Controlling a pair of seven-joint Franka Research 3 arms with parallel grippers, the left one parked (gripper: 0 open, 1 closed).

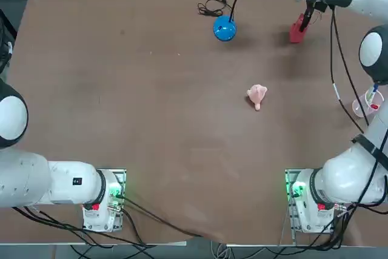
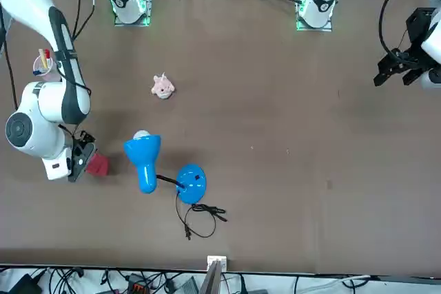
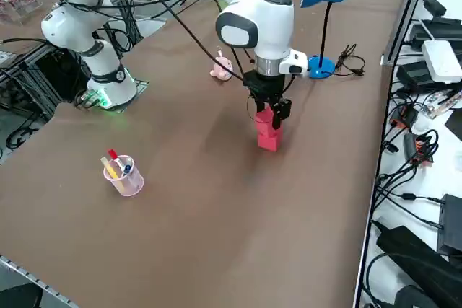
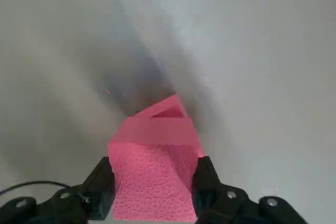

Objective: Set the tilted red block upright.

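The right gripper (image 3: 268, 110) clamps the top of the red block (image 3: 268, 133) at centre frame in the right side view, the block's base on the brown desk (image 3: 216, 200). In the top view the block (image 1: 296, 31) sits in the upper right, with a blue lamp (image 1: 225, 28) to its left and a pale pink lumpy object (image 1: 257, 95) near mid-frame.

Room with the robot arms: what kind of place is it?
Probably a robot lab: the end effector grips a red block on a brown table, with cables and electronics alongside.
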